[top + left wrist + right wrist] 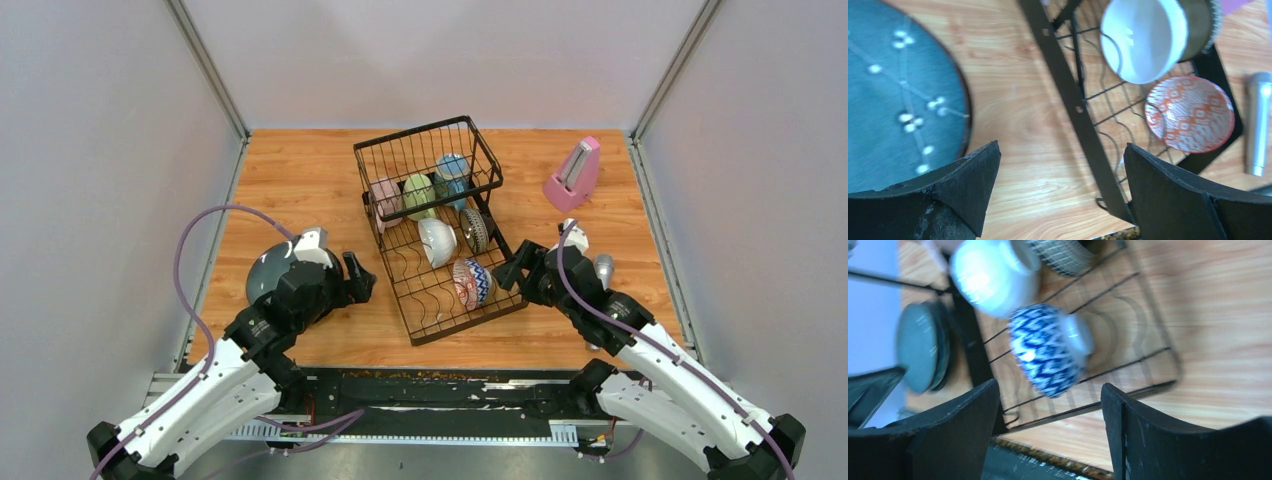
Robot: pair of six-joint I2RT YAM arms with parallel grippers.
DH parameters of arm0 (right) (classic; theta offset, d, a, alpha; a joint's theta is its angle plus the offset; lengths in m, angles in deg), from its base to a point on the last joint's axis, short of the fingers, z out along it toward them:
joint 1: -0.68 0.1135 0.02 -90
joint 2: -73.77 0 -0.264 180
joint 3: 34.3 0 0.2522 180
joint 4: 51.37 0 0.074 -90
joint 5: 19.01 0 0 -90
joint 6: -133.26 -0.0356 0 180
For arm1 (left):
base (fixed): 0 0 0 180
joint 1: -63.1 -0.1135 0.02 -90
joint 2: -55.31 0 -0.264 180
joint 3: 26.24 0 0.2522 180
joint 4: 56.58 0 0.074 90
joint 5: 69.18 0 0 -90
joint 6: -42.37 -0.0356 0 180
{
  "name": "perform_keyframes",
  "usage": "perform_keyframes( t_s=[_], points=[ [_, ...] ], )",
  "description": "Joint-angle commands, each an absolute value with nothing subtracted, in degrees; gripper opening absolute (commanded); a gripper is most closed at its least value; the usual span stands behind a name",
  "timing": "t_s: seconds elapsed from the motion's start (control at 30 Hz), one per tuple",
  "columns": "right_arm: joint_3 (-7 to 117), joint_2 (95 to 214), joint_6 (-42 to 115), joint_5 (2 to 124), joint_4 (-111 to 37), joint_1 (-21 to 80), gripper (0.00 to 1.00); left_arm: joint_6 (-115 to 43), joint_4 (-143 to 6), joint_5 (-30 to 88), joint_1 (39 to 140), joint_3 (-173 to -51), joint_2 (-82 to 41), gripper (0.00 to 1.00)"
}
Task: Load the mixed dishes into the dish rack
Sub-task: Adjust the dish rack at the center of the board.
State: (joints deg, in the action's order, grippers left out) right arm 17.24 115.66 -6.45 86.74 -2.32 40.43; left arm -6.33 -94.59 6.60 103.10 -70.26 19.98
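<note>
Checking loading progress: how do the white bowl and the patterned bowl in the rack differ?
The white bowl is plain; the patterned bowl is blue-patterned outside and orange-red inside. The white bowl sits beside the dark bowl, closer to the basket section; the patterned bowl stands alone nearer the near end of the dish rack. Both stand on edge in the wavy slots.

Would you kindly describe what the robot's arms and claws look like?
The left arm and right arm have white shells with black joints; a purple cable runs along each. The left claw and right claw are black, with two broad, wedge-shaped fingers.
</note>
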Motion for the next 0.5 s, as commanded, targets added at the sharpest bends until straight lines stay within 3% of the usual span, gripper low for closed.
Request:
perform_keyframes(
  t_s=[0.0, 0.27, 0.47],
  points=[
    [19.2, 118.6, -1.0, 64.6, -17.6, 42.2, 0.7, -5.2, -105.5, -3.6, 102.0, -73.6, 20.3, 1.0],
    [29.6, 136.5, 1.9, 71.9, -25.4, 60.2, 0.69, -9.5, -111.3, -0.8, 87.8, -78.9, 19.3, 1.0],
    [36.2, 149.3, 5.9, 81.5, -34.9, 69.9, 0.69, -12.1, -107.2, 13.7, 66.5, -78.9, 17.9, 1.0]
  ],
)
